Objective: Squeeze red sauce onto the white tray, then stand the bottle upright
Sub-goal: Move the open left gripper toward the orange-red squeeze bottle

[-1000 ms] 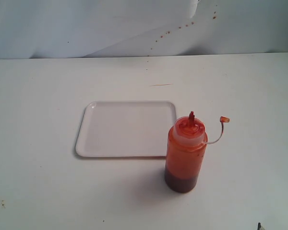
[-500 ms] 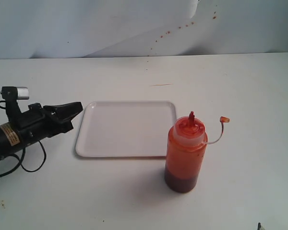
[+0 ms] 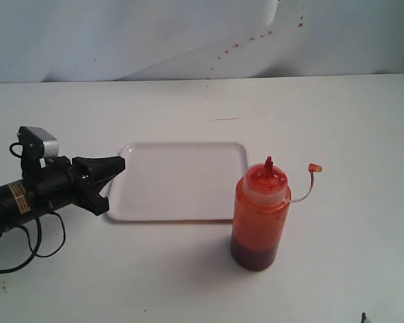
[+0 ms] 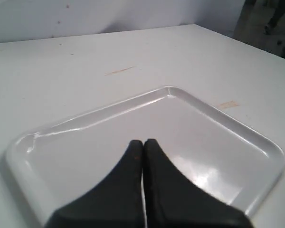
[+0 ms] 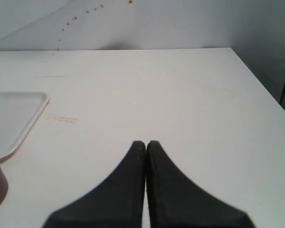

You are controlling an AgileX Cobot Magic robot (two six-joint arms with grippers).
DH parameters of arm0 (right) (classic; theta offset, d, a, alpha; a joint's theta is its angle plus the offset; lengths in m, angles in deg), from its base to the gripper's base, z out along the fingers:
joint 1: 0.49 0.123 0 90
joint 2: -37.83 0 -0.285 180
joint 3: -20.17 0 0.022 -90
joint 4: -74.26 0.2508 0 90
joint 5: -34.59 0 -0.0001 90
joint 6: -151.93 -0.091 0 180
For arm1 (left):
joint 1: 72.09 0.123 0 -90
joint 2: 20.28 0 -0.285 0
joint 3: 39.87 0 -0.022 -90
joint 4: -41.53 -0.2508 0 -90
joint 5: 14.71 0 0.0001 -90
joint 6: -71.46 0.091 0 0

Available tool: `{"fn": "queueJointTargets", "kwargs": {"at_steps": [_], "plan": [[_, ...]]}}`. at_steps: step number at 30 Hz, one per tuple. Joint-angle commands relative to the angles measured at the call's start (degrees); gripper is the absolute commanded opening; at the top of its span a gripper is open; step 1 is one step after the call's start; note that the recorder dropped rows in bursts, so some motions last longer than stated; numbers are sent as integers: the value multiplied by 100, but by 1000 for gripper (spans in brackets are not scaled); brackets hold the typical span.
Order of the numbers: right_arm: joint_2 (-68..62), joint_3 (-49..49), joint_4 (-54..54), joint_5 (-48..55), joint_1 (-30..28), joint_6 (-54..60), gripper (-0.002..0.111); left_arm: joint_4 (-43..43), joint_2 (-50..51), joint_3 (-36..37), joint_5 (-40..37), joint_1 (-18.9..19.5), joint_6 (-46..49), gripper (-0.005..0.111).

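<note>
Left gripper (image 3: pixel 118 163) pressed shut, holds nothing. Its tips sit over left edge of white tray (image 3: pixel 188 185). Bottle (image 3: pixel 259 215) stands upright on table (image 3: pixel 337 121), just beside tray's right corner. Right gripper (image 5: pixel 146 142) pressed shut too, holds nothing, above bare table.

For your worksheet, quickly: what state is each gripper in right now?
Left gripper: closed, holding nothing.
Right gripper: closed, holding nothing.
</note>
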Motion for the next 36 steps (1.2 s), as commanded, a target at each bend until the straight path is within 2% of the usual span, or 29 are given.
{"fn": "queueJointTargets", "kwargs": {"at_steps": [1, 5, 7, 11, 14, 22, 24, 26, 27, 28, 29, 30, 31, 36], "plan": [[36, 23, 14, -4, 0, 14, 0, -1102, 20, -316, 106, -68, 68, 0], [36, 23, 14, -4, 0, 14, 0, -2444, 20, -754, 106, -382, 31, 0], [36, 23, 14, -4, 0, 14, 0, -2816, 20, -841, 106, -582, 31, 0], [36, 23, 14, -4, 0, 14, 0, -2725, 20, -893, 106, -1060, 68, 0], [36, 23, 14, -4, 0, 14, 0, -2525, 29, -893, 106, -1247, 68, 0], [36, 23, 14, -4, 0, 14, 0, -2429, 29, -893, 106, -1361, 68, 0], [36, 23, 14, -4, 0, 14, 0, -2429, 29, -893, 106, -1361, 68, 4], [36, 23, 14, -4, 0, 14, 0, -2418, 29, -893, 106, -1361, 68, 16], [36, 23, 14, -4, 0, 14, 0, -2329, 29, -893, -232, -1361, 68, 34], [36, 23, 14, -4, 0, 14, 0, -2303, 29, -893, -368, -1361, 68, 47], [36, 23, 14, -4, 0, 14, 0, -2210, 29, -893, -561, -1361, -33, 75], [36, 23, 14, -4, 0, 14, 0, -2138, 29, -893, -588, -1361, -130, 99], [36, 23, 14, -4, 0, 14, 0, -2057, 29, -893, -577, -1361, -157, 104], [36, 23, 14, -4, 0, 14, 0, -1790, 29, -893, -277, -1361, -106, 104]]}}
